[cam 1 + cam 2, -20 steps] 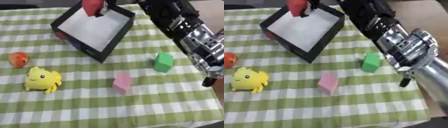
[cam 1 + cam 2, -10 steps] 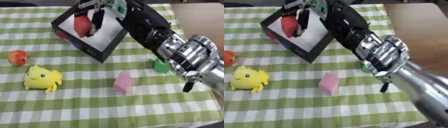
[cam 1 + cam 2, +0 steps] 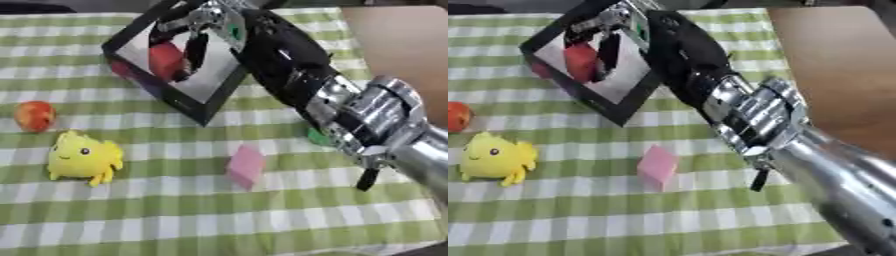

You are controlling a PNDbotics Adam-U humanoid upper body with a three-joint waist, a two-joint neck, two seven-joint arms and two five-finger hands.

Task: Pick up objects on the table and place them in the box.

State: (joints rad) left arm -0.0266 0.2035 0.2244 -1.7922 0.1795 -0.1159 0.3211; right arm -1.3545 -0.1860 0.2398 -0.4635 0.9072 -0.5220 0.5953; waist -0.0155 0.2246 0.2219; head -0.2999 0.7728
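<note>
Green-checked cloth (image 3: 175, 220); robot hand (image 3: 197, 27) over box (image 3: 206, 102), no readable writing.

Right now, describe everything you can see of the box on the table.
The box is a shallow, open-topped square tray with black walls and a pale, whitish floor. It sits on the green-and-white checked tablecloth near the far left, turned so that one corner points toward the robot. A red object is inside it, and the right hand reaches over its opening, fingers spread beside that object. Its far edge is partly hidden by the arm.
</note>
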